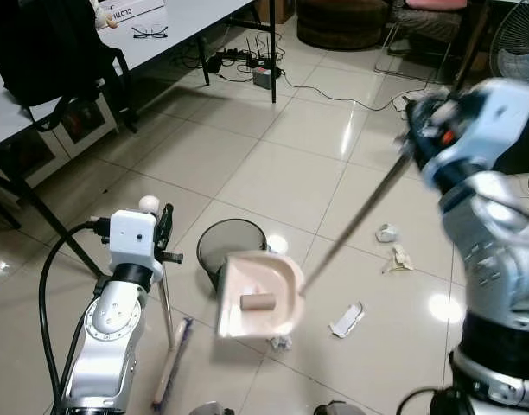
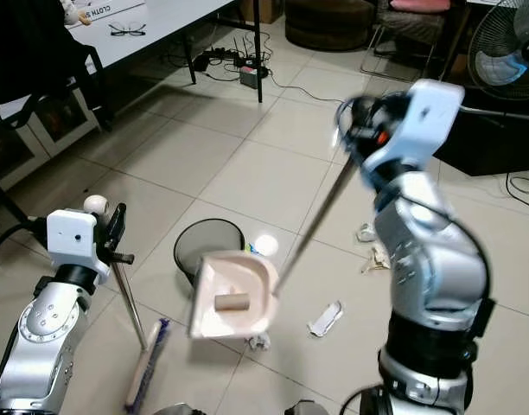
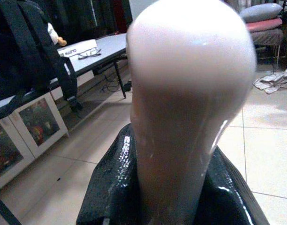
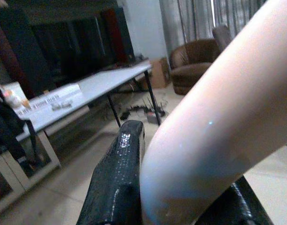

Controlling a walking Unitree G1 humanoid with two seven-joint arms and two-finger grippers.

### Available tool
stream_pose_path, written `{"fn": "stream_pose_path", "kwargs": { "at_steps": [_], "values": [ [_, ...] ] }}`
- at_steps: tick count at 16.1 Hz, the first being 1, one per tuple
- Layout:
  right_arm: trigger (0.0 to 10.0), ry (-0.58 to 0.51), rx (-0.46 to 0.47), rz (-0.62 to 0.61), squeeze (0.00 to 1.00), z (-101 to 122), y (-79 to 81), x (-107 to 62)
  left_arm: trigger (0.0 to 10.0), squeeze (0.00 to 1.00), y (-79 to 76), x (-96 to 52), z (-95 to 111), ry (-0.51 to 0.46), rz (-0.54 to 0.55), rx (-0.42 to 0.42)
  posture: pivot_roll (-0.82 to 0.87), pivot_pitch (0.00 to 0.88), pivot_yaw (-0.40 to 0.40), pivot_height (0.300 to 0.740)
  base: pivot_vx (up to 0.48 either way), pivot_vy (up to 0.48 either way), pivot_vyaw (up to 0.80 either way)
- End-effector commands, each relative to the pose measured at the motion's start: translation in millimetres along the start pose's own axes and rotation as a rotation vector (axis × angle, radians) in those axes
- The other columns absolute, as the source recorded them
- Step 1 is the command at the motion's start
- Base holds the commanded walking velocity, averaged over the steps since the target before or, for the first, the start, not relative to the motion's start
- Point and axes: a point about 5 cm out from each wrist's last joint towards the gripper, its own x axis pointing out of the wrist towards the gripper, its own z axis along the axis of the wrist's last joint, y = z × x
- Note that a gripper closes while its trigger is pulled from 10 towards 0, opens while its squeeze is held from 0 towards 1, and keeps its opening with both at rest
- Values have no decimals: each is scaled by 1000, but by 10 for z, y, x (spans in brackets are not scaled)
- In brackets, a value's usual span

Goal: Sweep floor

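Left eye view: the right gripper (image 1: 417,130), raised at the far right of the scene, grips the top of a long thin handle that slopes down and leftward to a pale pink dustpan (image 1: 258,294). The dustpan hangs tilted well above the floor, its far edge overlapping the rim of a black wastebasket (image 1: 231,244). A cardboard tube (image 1: 257,301) lies inside the pan. The right wrist view shows the pale handle end (image 4: 218,140) pressed between the two black fingers (image 4: 117,178), which are closed against it.

At the near left, the left gripper (image 1: 163,233) is clamped on the upper part of a broom (image 1: 168,341), whose metal shaft runs down to a brush head lying on the tiles just left of the dustpan. The left wrist view shows the rounded pale knob (image 3: 190,93) at the shaft's top seated between that gripper's fingers (image 3: 110,187).

Litter on the tiled floor (image 1: 273,164): a crumpled scrap (image 1: 280,342) below the near edge of the dustpan, a flat wrapper (image 1: 347,320) to its right, and two crumpled pieces (image 1: 392,246) farther right. A white table (image 1: 178,22) with spectacles (image 1: 149,33) stands at the far left, a black bag (image 1: 48,47) beside it.
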Motion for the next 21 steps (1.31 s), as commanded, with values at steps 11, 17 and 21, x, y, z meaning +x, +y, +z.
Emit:
{"fn": "stream_pose_path", "kwargs": {
  "at_steps": [11,17,21],
  "values": [
    [10000,-121,-29,45,0,395,84,160,10000,0,-87,-18,38,-1,37,51,-73,0,48,740,171,0,159],
    [10000,-124,-6,13,0,384,26,175,10000,0,-146,-32,24,5,18,68,-72,0,49,740,339,0,202],
    [10000,-118,-1,13,0,354,31,171,10000,0,-142,-34,25,7,21,71,-70,0,52,740,338,0,0]
  ]
}}
